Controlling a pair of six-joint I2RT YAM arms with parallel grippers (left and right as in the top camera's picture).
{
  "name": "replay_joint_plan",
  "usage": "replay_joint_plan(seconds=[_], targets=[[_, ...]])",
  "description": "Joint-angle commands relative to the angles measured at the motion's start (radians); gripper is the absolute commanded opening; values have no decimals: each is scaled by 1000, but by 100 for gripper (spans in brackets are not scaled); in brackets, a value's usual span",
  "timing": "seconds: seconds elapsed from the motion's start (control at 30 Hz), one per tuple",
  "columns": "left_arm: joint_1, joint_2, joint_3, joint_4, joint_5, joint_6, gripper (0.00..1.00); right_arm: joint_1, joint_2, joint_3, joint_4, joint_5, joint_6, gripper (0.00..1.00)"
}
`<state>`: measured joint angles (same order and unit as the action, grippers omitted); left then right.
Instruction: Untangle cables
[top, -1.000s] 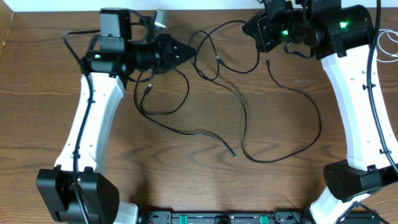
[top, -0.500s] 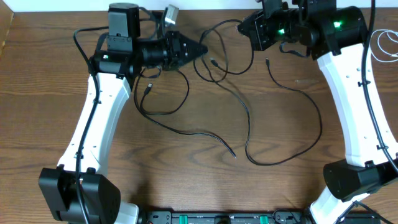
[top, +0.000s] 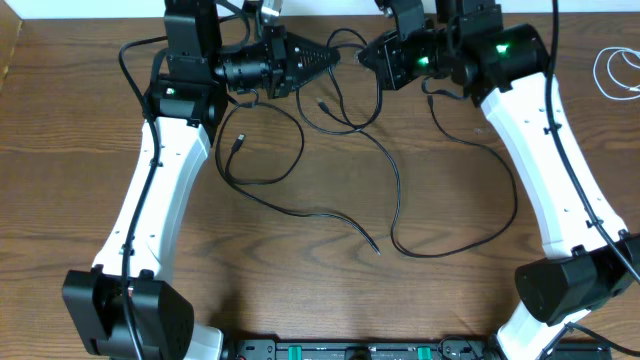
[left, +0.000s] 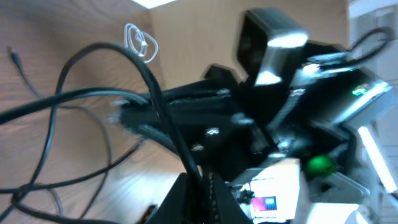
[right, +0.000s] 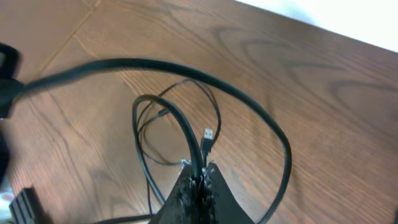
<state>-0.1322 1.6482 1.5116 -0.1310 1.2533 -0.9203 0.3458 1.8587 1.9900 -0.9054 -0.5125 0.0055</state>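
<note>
The left gripper (top: 328, 58) is clenched on a strand of the black cables (top: 399, 195) at the far side of the table (top: 300, 290). The right gripper (top: 366, 55) is likewise clenched on a strand, and the two sets of tips face each other, just beside one another. From both grips the black cables are spread in loose, crossing loops over the middle of the table toward its near side. The white cable (top: 615, 72) is coiled well apart at the right edge, touched by neither gripper. In the left wrist view the gripped strand is seen leaving the closed left gripper (left: 202, 186), with the right arm (left: 292, 112) close behind. In the right wrist view, narrow loops and a small plug end (right: 208, 134) are seen converging on the closed right gripper (right: 198, 180); this detail is not resolved overhead.
</note>
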Motion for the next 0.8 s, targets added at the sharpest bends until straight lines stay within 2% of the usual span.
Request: replay_joint_plan(seconds=[0.0, 0.1, 0.13, 0.17, 0.2, 0.23, 0.27, 0.3, 0.5, 0.77], targets=[[2, -15, 15, 70, 22, -127, 7, 9, 13, -53, 35, -30, 47, 1], [2, -15, 15, 111, 18, -159, 8, 21, 13, -76, 55, -32, 47, 1], [2, -15, 15, 115, 18, -159, 7, 23, 13, -76, 55, -32, 47, 10], [2, -15, 14, 115, 19, -159, 8, 27, 13, -76, 56, -31, 46, 41], [2, -15, 15, 114, 19, -159, 7, 28, 13, -76, 58, -28, 46, 63], [2, -15, 14, 114, 19, -159, 7, 28, 13, -76, 62, -28, 47, 78], [2, -15, 15, 114, 19, -159, 7, 28, 13, -76, 65, -29, 47, 88], [2, -15, 15, 114, 19, -159, 7, 28, 13, -76, 66, -28, 47, 92], [2, -15, 15, 114, 18, -150, 7, 27, 13, -76, 67, -29, 47, 96], [3, -15, 15, 114, 9, -99, 7, -17, -23, -76, 25, -29, 69, 91]])
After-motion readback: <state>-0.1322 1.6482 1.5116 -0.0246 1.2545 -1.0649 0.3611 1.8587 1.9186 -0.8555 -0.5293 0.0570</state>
